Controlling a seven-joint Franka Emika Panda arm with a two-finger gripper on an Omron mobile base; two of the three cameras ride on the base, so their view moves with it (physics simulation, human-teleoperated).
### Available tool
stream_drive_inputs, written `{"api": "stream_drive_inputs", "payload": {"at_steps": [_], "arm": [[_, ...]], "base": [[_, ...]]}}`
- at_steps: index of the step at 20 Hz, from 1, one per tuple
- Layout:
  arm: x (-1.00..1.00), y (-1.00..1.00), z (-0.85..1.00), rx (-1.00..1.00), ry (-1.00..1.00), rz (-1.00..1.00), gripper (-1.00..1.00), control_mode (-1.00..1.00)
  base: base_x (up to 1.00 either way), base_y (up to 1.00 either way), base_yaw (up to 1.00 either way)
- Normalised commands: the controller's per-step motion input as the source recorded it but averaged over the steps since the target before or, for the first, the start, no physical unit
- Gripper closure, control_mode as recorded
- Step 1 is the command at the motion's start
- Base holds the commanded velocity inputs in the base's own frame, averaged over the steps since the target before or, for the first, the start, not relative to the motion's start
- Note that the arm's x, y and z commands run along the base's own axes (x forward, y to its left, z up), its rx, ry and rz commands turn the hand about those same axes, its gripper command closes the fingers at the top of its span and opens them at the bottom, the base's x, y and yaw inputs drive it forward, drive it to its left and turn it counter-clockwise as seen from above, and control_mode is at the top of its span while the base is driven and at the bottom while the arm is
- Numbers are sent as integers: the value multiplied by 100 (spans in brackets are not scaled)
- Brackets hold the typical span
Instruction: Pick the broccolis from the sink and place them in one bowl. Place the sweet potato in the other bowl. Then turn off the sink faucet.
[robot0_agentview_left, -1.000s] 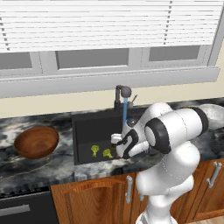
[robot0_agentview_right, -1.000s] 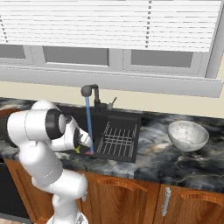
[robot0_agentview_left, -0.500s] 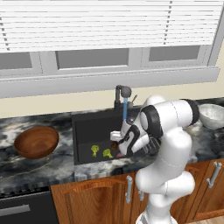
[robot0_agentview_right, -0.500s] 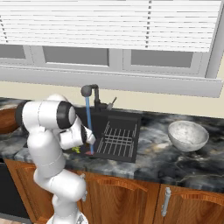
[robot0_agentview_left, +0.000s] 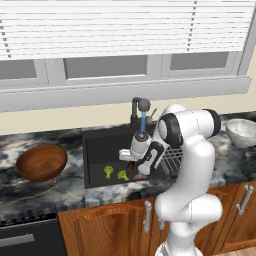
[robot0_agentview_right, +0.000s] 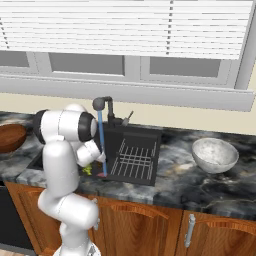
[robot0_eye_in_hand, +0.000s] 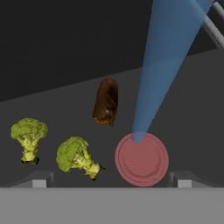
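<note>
sink (robot0_agentview_left: 102, 150), arm bent low inside

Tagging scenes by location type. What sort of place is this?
A home-style kitchen, rendered in simulation. The signs: a black sink set into a dark marble counter with its faucet running, wooden cabinets below, and a blinded window above.

left/right base: behind arm, both facing sink (robot0_agentview_left: 107, 150) | hand view: close above sink floor
</note>
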Motion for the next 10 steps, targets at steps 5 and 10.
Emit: {"api": "stream_drive_inputs", "payload": {"at_steps": [5, 10], "arm": [[9, 0, -44, 0, 0, -1, -100, -100], [15, 0, -29, 0, 0, 0, -100, -100]], "base": [[0, 0, 0], [0, 0, 0]]}}
